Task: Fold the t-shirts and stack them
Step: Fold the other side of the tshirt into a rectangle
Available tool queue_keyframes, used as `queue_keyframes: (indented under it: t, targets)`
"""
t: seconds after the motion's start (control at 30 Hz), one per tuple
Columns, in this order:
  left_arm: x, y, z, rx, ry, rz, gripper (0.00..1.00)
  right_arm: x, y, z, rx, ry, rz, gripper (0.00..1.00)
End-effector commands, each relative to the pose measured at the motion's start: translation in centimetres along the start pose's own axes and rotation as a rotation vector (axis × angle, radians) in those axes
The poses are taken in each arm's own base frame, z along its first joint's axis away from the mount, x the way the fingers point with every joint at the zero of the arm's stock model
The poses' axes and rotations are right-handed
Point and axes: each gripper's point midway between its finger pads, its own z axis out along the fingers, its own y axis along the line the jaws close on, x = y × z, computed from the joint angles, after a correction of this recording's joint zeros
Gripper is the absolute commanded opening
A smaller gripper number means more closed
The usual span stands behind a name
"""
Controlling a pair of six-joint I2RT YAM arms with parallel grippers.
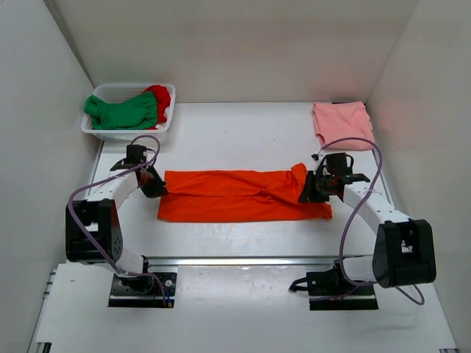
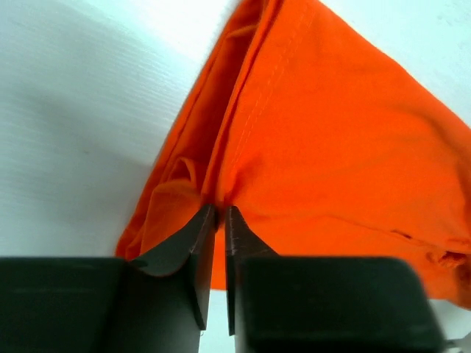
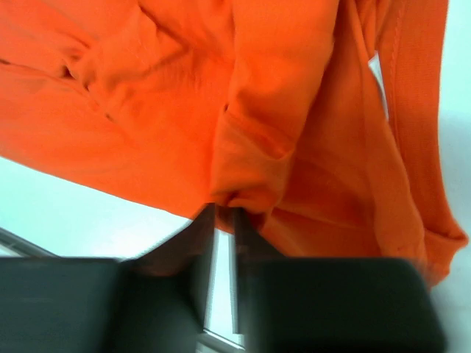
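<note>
While the orange shirt lies as a long folded band across the middle of the table, each arm has its gripper just over one end of it. The left gripper sits at the band's left end, near the middle of that end. In the left wrist view its two fingers are drawn almost together, with only a thin slit between them, and a ridge of orange cloth lies beneath their tips. From that ridge the cloth fans outward, with a line of hem stitching running up one fold.

The right gripper is at the band's right end, where the cloth bunches into a raised lump. Its fingers are likewise nearly shut, with a rumpled fold of orange beneath their tips. Between the two grippers the shirt lies flat on the table, and a crease runs along its length.

A pink shirt lies folded flat at the far right corner, well apart from the orange one. At the far left corner a white basket holds two more: a green shirt heaped in front, and a red shirt touching it behind and to the right.
</note>
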Motion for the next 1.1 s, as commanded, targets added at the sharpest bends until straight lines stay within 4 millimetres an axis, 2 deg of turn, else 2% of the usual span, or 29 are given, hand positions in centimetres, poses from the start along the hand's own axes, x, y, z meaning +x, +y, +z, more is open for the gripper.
queue_keyframes:
  t: [0.0,0.1,0.13,0.17,0.2,0.27,0.33,0.4,0.43,0.47,0.53,0.6,0.67,0.73,0.83,1.07]
  targets:
    - [-1.5,-1.6,-2.8,0.06,-0.07,0.015,0.24,-0.2,-0.1,-0.6,0.07,-0.005,-0.006,0.18]
    - [-4.0,-3.5,-5.7,0.109,-0.199,0.02,0.42,-1.4,-0.7,-2.0,0.165,-0.046,-0.039,0.34]
    - [-4.6,-4.0,-6.4,0.127,-0.226,0.026,0.44,-2.4,-0.9,-2.6,0.195,-0.07,-0.048,0.41]
    - [-5.7,-4.8,-7.3,0.151,-0.263,0.025,0.47,-3.7,-0.7,-3.5,0.206,-0.106,-0.058,0.43]
    - [-5.8,-6.1,-7.8,0.175,-0.27,0.049,0.49,-4.2,-1.0,-4.0,0.239,-0.12,-0.068,0.48]
    - [-5.9,-7.6,-7.4,0.197,-0.255,0.08,0.49,-6.5,-0.9,-5.0,0.273,-0.175,-0.1,0.53]
    - [-5.5,-8.1,-5.7,0.186,-0.217,0.098,0.45,-8.8,-1.0,-5.2,0.286,-0.215,-0.122,0.54]
    - [-5.3,-8.5,-3.3,0.172,-0.179,0.093,0.37,-10.2,-1.4,-4.0,0.308,-0.202,-0.141,0.53]
    - [-5.1,-8.7,-2.8,0.171,-0.169,0.101,0.36,-11.3,-1.2,-3.3,0.312,-0.208,-0.164,0.53]
    - [-4.8,-8.5,-1.5,0.152,-0.147,0.102,0.32,-12.3,-0.5,-3.1,0.298,-0.223,-0.183,0.53]
    - [-4.4,-8.2,0.1,0.131,-0.11,0.098,0.31,-13.2,-1.5,-1.6,0.344,-0.206,-0.201,0.52]
    - [-3.7,-7.9,1.5,0.107,-0.087,0.104,0.32,-14.6,-1.0,-1.0,0.352,-0.218,-0.233,0.52]
    - [-3.4,-7.9,2.2,0.1,-0.083,0.109,0.35,-15.3,-0.5,-0.2,0.371,-0.213,-0.273,0.51]
    - [-2.9,-7.6,3.0,0.077,-0.069,0.109,0.36,-15.1,-0.4,1.4,0.378,-0.174,-0.3,0.5]
    - [-2.5,-7.1,4.2,0.053,-0.043,0.103,0.36,-15.1,-0.1,2.7,0.386,-0.145,-0.334,0.48]
    - [-1.7,-5.9,5.3,0.022,-0.009,0.095,0.34,-12.9,-0.5,6.0,0.401,-0.056,-0.359,0.46]
